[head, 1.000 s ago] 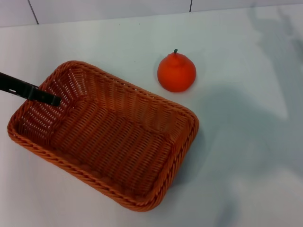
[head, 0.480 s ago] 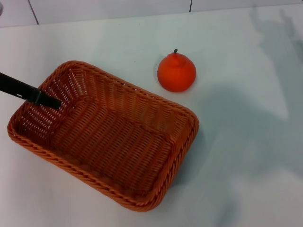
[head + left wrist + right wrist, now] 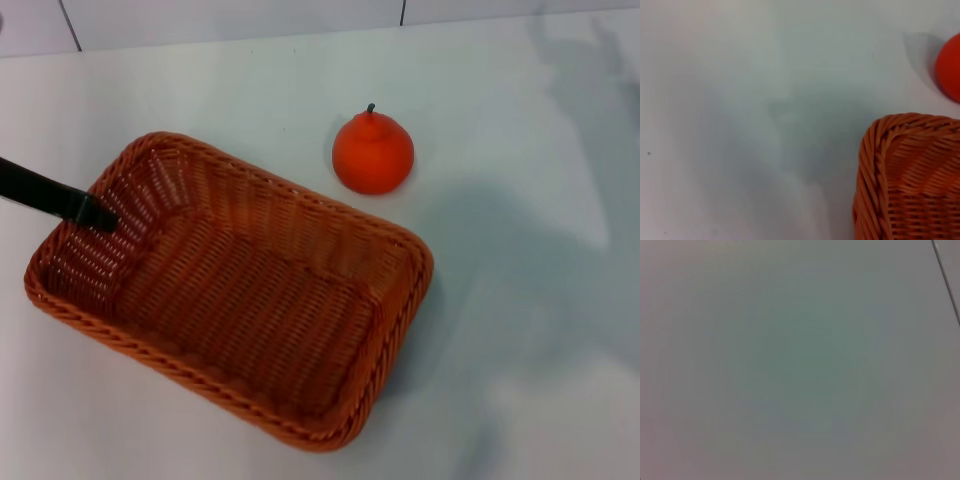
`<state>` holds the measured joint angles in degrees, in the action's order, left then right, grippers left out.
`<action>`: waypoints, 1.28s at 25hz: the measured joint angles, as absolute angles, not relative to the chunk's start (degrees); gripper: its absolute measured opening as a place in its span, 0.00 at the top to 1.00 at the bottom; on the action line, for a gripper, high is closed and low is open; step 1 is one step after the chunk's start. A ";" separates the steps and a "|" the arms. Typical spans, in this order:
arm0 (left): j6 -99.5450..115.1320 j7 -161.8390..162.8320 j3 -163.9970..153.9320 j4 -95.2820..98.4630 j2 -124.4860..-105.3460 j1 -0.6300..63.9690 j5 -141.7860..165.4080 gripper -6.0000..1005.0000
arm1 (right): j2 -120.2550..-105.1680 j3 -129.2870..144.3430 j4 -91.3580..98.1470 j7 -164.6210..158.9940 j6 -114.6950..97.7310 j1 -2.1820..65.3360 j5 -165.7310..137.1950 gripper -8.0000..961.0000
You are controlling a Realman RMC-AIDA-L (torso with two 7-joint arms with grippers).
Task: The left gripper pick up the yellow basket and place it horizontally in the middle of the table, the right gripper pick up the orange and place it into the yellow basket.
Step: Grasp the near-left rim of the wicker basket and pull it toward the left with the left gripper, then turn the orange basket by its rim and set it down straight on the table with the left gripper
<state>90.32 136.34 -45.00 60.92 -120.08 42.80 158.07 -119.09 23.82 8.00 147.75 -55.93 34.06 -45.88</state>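
Wicker basket (image 3: 235, 300) sits on table (image 3: 520, 330), long axis diagonal, not yet horizontal; left gripper (image 3: 95, 213) is at its left short end w/ one finger inside the wall, can't tell jaw state. Orange (image 3: 373, 152) lies just beyond far rim. Left wrist view shows a basket corner (image 3: 910, 175) + orange edge (image 3: 950, 67); right gripper not in any view.

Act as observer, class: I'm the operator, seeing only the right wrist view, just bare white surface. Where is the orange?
Observer: The orange sits on the table, beyond the wicker basket's far long side, apart from it.
Operator: Is the basket empty?
Observer: Yes, nothing lies in it.
Operator: Where is the left hand?
Observer: The left hand is at the basket's left end, its black tip by the rim.
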 joint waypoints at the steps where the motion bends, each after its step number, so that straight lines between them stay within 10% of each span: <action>1: 90.53 136.86 -44.16 61.04 -119.97 42.77 157.66 0.77 | -119.08 23.82 8.03 147.75 -55.86 34.08 -45.88 0.14; 20: 96.30 143.53 -22.44 61.44 -118.43 36.75 148.46 0.84 | -119.09 23.63 8.35 147.75 -53.28 34.23 -44.55 0.14; 32: 91.12 143.33 -21.38 61.25 -121.63 29.77 141.31 0.83 | -118.92 23.02 8.08 147.75 -52.97 34.76 -44.56 0.14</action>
<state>91.12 143.33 -21.38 61.25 -121.63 29.77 141.31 -118.92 23.02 8.08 147.75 -52.97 34.76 -44.56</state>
